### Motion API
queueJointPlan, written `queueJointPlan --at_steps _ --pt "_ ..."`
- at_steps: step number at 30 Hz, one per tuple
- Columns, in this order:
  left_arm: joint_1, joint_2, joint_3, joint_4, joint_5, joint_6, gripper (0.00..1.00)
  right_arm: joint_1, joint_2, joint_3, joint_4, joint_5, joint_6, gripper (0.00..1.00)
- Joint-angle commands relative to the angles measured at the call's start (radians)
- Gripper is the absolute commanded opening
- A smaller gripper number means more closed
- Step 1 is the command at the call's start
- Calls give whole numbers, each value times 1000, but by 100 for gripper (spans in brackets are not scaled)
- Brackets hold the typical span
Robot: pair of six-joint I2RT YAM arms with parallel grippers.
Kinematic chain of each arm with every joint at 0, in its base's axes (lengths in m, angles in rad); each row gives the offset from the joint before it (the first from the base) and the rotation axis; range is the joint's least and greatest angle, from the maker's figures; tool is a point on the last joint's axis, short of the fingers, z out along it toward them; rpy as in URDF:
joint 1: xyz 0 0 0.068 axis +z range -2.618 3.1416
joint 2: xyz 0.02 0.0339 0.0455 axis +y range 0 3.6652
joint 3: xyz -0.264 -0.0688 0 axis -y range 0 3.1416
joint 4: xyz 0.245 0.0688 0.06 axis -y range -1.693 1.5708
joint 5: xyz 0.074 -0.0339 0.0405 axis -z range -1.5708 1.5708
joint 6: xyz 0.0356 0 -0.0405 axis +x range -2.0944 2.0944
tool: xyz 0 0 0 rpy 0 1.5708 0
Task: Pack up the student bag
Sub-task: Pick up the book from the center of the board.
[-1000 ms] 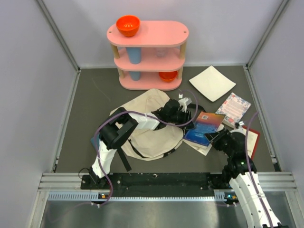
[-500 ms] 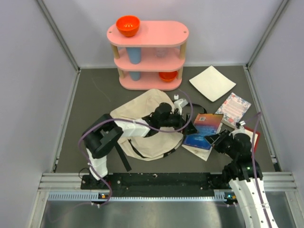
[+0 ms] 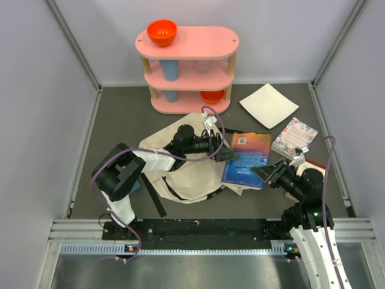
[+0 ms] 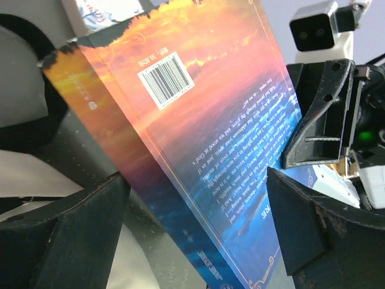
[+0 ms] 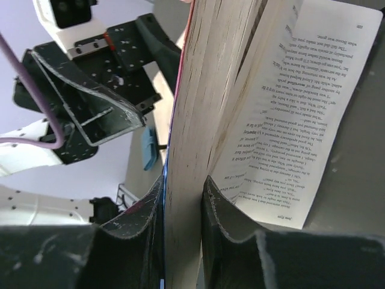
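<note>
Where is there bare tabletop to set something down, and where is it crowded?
Free: the dark mat left of the pink shelf and student bag; the near strip in front of the bag. Crowded: right of the bag, where the sunset-cover book, floral book and white sheet are.

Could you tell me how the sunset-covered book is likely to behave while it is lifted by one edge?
The book will probably flop: the right pincer clamps only part of the page block, and loose pages splay open. Its cover looks glossy in the left wrist view, so it may slip if nudged.
</note>
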Motion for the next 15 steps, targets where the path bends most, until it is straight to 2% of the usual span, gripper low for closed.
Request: queueJointPlan --at_steps 1,5,6,9,12,13,15 --pt "-5 -11 -16 168 61 -40 99 9 -28 -38 439 -149 80 0" --pt "-6 44 -18 278 111 -97 99 8 -39 -75 501 -178 96 0" --pt "-6 54 -24 352 117 -135 99 6 -35 -78 504 -183 90 0" --pt "-5 80 -36 487 130 -209 92 9 -6 -89 518 -204 89 0" --pt "-8 86 -22 507 150 -226 81 9 25 -99 533 -226 86 0" --pt "-8 78 -27 506 147 -224 71 8 34 -106 539 -235 83 0" --pt "-8 60 -33 478 142 -206 57 9 60 -109 522 -224 71 0"
